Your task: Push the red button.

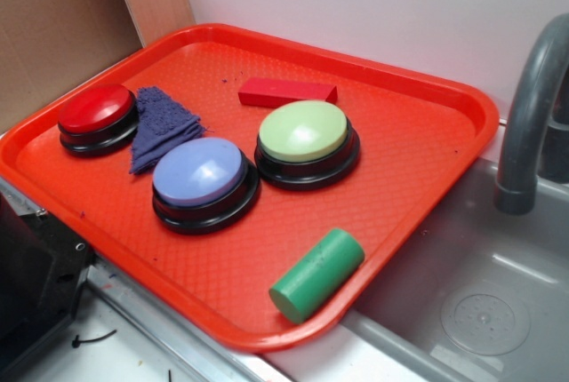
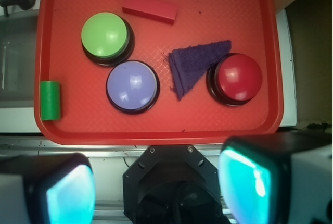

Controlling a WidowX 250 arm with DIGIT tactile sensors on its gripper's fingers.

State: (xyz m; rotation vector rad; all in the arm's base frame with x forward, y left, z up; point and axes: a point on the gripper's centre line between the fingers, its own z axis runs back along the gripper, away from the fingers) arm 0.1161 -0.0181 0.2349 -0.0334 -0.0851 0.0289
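Right now our claw (image 2: 156,187) hangs high above the near edge of the tray (image 2: 156,130), fingers spread wide and holding nothing. In the wrist view, the red button (image 2: 239,78) lies ahead and to the right, near the tray's right rim, untouched. A purple cloth (image 2: 193,65) touches its left side; the blue button (image 2: 132,86) and green button (image 2: 105,36) sit farther left. Nothing blocks a descent onto the cap, we judge.
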